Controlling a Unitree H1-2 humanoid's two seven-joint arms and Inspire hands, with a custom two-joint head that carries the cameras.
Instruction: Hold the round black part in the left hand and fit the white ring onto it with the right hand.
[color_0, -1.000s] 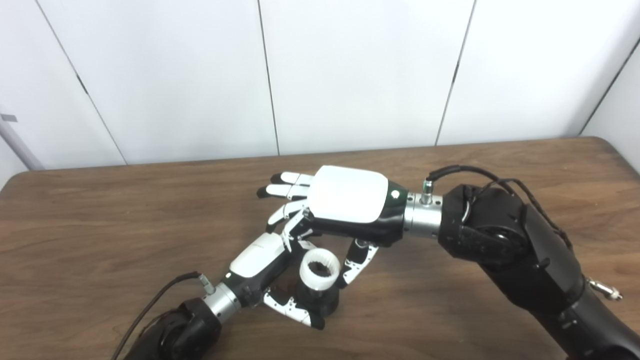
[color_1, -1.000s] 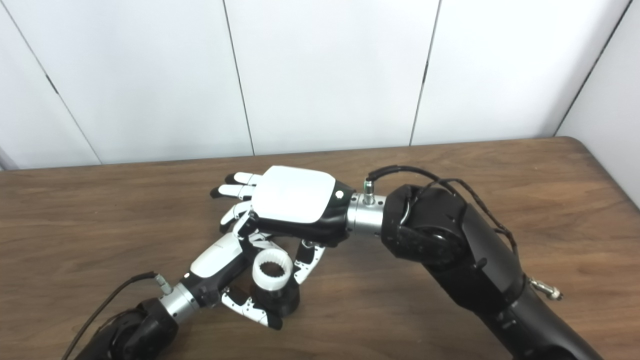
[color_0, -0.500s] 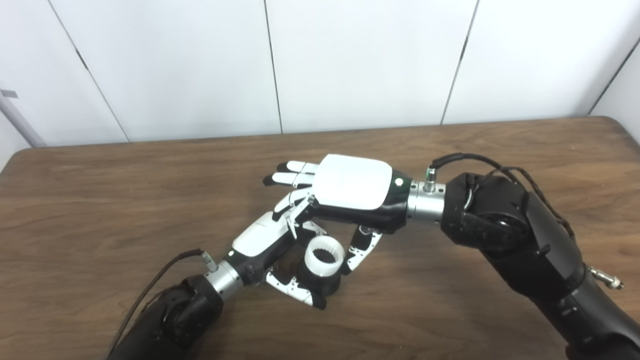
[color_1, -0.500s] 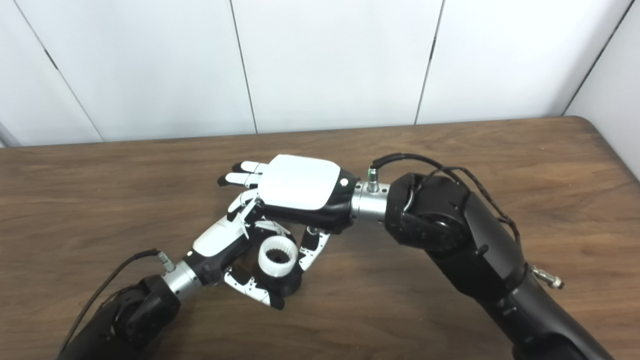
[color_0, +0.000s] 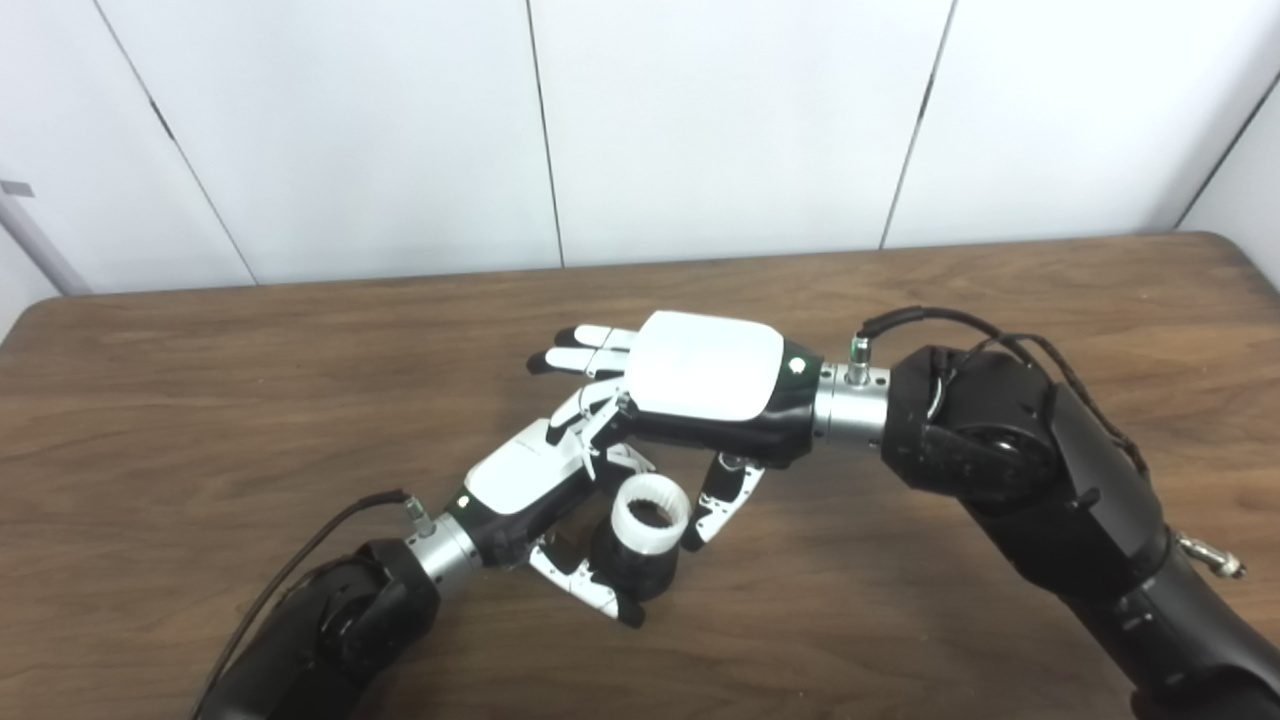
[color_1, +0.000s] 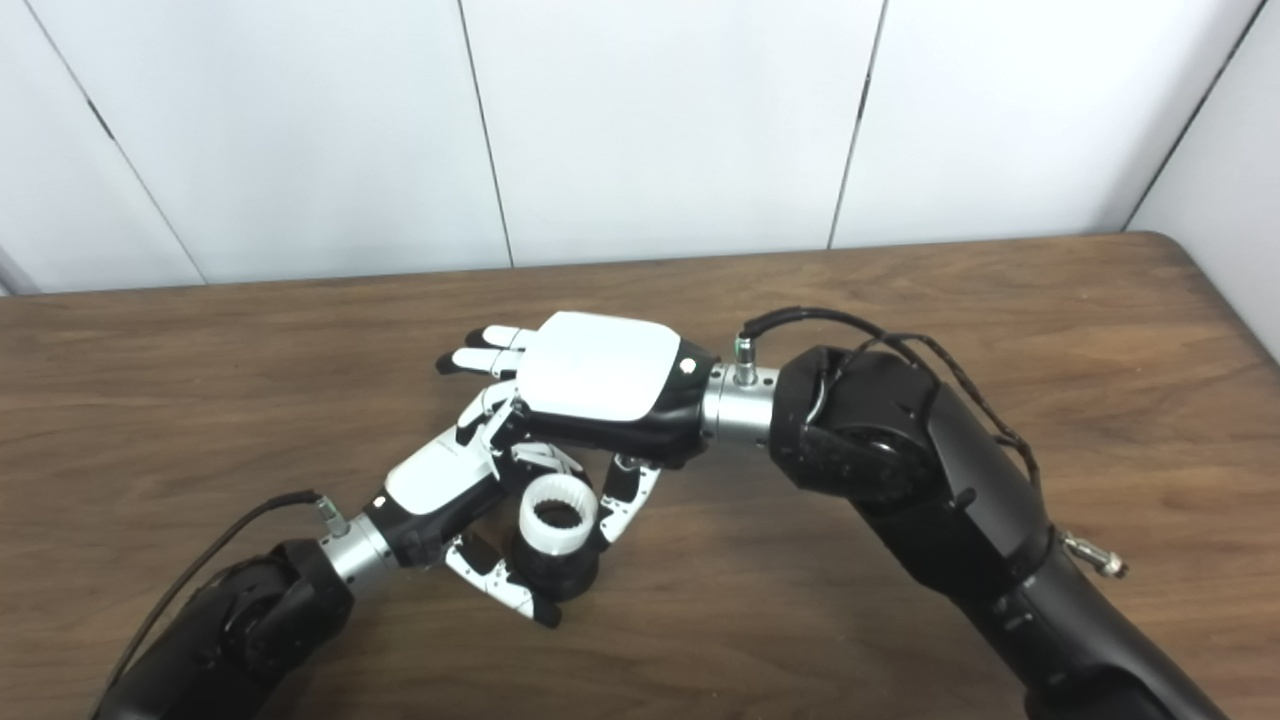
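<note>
The brown wooden table (color_0: 200, 400) filled the lower part of both views, backed by a white panelled wall (color_0: 700, 120). Taking the round black part (color_0: 632, 570) as the landmark, everything else sat close around it near the table's middle front.

The right hand (color_0: 700, 385) lay palm down just behind and above the black part, its white back plate facing up. Its two far fingers (color_0: 575, 352) stretched out flat and apart, away from the part, while its thumb (color_0: 722, 498) pointed down just to the right of the ring; whether it touched the ring could not be told. The hand gripped nothing that could be seen.

The left hand (color_0: 530, 485) came in from the part's left and was clamped on the black part, thumb curled under the near side and fingers wrapped behind, partly hidden by the right hand.

The black part stood upright in that grip, low over the wood. The white ring (color_0: 650, 508), toothed on its inner edge, sat on top of the black part, slightly tilted.
</note>
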